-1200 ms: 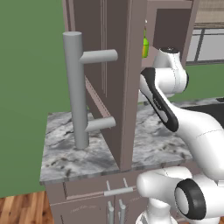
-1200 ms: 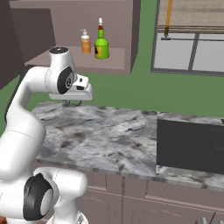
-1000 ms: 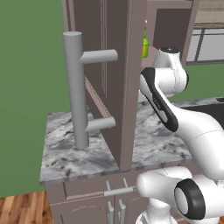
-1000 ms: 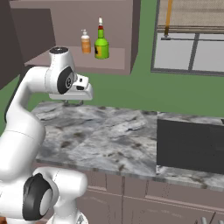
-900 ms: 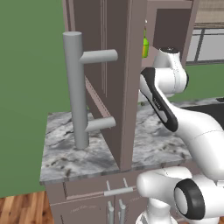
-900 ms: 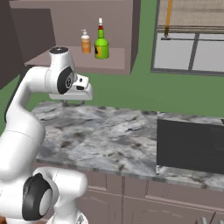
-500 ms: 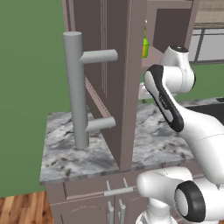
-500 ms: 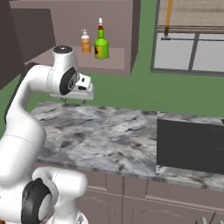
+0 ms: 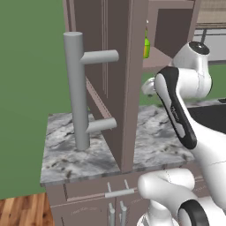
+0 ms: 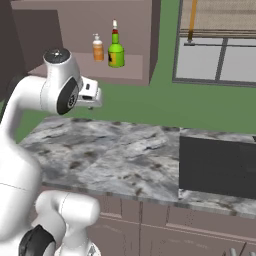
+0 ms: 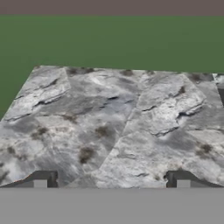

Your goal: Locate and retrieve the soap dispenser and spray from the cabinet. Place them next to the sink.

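Our hand (image 11: 111, 178) hangs open and empty above the marble surface (image 11: 113, 122).

We see the cabinet (image 10: 80, 35) with its door (image 9: 115, 79) swung wide, the long grey bar handle (image 9: 76, 90) standing out toward us in the left base view. On the cabinet shelf, an orange soap dispenser (image 10: 97, 48) stands just left of a green spray bottle (image 10: 116, 50), close together and both upright. Our two fingertips (image 11: 42, 178) sit far apart over the veined stone, nothing between them. The dark sink (image 10: 217, 167) lies to the right along the same surface, well apart from the shelf.
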Controlling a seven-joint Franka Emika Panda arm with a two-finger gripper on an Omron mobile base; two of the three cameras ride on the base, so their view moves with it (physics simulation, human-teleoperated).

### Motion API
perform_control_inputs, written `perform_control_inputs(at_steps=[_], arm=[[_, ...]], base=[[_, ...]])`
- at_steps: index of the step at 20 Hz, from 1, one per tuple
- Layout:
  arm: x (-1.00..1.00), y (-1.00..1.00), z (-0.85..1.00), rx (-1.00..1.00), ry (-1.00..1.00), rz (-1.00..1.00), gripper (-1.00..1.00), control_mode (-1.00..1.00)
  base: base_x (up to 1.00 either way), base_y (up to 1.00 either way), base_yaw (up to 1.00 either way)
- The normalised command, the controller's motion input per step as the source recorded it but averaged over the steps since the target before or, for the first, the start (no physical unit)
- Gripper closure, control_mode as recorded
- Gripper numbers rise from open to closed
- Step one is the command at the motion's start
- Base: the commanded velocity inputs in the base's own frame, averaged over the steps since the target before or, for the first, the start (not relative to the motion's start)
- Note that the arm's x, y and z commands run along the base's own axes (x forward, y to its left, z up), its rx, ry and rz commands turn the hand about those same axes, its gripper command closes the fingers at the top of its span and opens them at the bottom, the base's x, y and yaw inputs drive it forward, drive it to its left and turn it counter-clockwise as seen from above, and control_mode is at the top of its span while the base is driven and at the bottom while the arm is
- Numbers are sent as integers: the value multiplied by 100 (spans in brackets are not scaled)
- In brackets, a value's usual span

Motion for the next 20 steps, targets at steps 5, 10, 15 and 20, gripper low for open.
perform_control_inputs(at_steps=[5, 10, 15, 20], arm=[[-13, 4, 30, -4, -12, -1, -100, -100], [-6, 0, 42, -2, -12, -4, -100, -100], [0, 0, 35, 0, -13, -12, -100, -100], [10, 0, 23, 0, -12, -19, -100, -100]], base=[[0, 0, 0], [0, 0, 0], [0, 0, 0], [0, 0, 0]])
